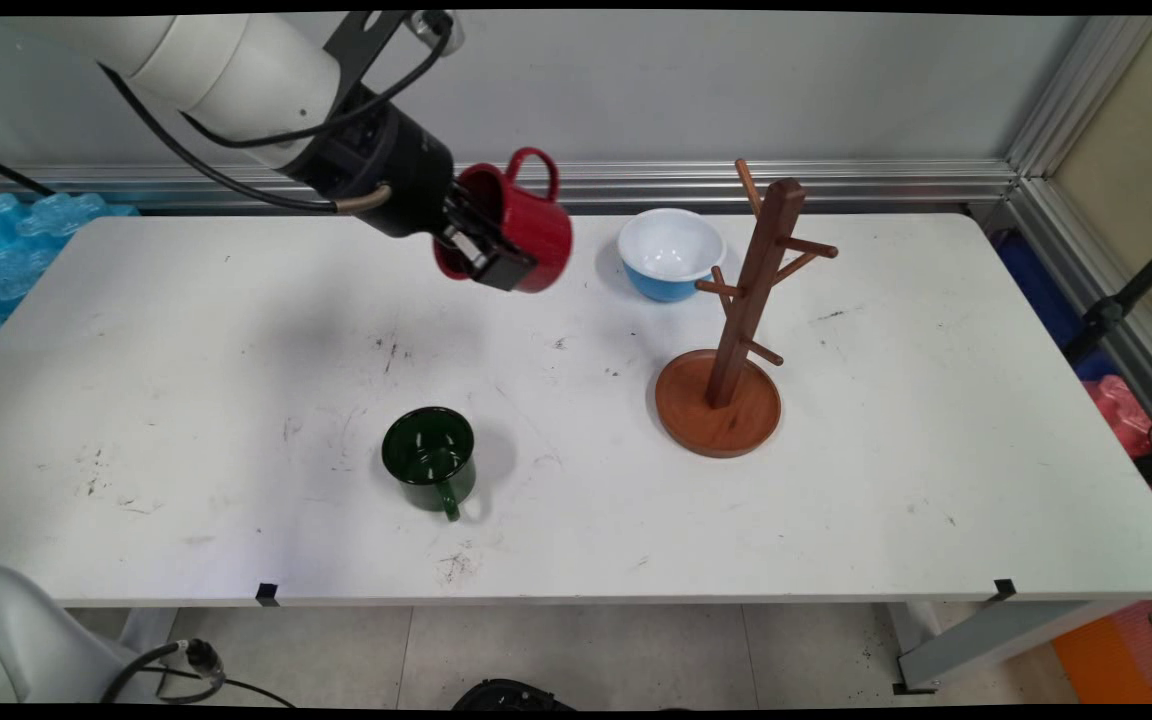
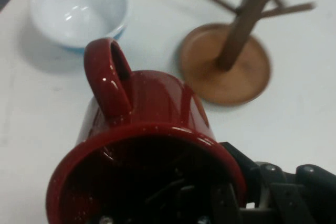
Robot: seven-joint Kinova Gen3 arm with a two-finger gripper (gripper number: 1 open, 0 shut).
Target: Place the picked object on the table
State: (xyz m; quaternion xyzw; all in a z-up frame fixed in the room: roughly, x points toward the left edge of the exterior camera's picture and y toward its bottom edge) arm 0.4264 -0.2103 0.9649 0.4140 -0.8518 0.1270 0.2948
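Red speckled enamel mug [image 1: 526, 235] hung in the air above the white table's [image 1: 186, 420] far side, tipped on its side with its handle upward, its rim pinched by the black two-finger gripper [image 1: 488, 258]. Just right of it sat a blue bowl with a white inside [image 1: 670, 252], then a brown wooden mug tree [image 1: 736, 330]. Nearer stood a dark green mug [image 1: 429, 457].

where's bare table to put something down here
Bare: the wide stretch left of the green mug, the right end beyond the wooden mug tree, and the front strip. Crowded: the back middle, where the pincer holds the red mug beside the blue bowl.
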